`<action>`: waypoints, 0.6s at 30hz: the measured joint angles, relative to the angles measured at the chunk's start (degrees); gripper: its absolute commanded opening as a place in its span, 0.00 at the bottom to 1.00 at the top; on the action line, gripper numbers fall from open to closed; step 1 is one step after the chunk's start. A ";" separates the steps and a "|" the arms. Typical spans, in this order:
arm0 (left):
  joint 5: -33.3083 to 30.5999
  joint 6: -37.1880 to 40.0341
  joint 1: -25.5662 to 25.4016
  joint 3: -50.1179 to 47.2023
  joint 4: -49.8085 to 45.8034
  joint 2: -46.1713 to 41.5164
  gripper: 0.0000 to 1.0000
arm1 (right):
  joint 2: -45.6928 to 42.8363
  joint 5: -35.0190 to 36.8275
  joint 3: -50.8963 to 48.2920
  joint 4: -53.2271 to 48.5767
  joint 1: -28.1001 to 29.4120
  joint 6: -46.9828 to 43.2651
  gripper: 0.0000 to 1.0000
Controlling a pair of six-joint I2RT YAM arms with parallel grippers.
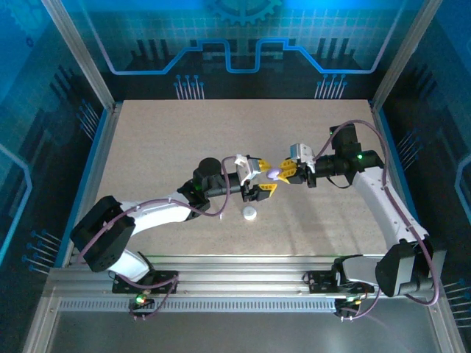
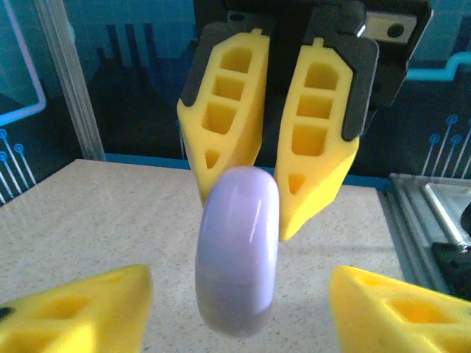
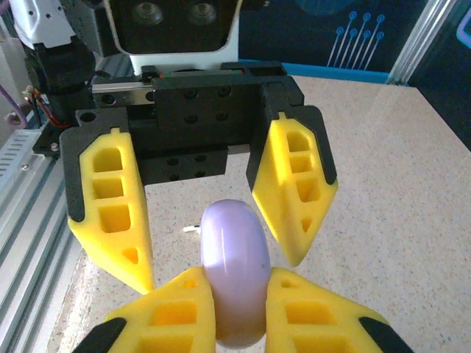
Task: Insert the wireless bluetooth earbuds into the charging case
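Observation:
A pale purple, rounded charging case (image 3: 234, 276) hangs in mid-air above the table's middle, its lid closed. My right gripper (image 3: 240, 281) is shut on its lower half. My left gripper (image 2: 239, 285) faces it with both yellow fingers (image 2: 81, 312) spread wide on either side of the case (image 2: 237, 254), not touching it. From above, the left gripper (image 1: 259, 179) and right gripper (image 1: 285, 170) meet tip to tip at the purple case (image 1: 274, 173). One tiny white stem-shaped earbud (image 3: 192, 229) lies on the table in front of the case, to the left. The purple earbuds are hidden.
A round white puck-like case (image 1: 251, 214) sits on the speckled table (image 1: 162, 140) just in front of the left gripper. Aluminium rails (image 1: 235, 283) run along the near edge and blue walls enclose the other sides.

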 measured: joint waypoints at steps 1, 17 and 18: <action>-0.50 0.11 0.00 -0.17 -0.33 -0.11 0.74 | 0.00 0.66 0.00 0.00 -0.07 0.57 0.05; -13.16 1.38 0.00 -5.46 -7.72 -6.49 0.81 | 4.68 13.79 -0.33 0.24 -1.68 11.41 0.05; -14.08 1.42 0.00 -5.66 -8.35 -6.86 0.81 | 5.62 14.60 -0.33 0.22 -1.81 12.20 0.05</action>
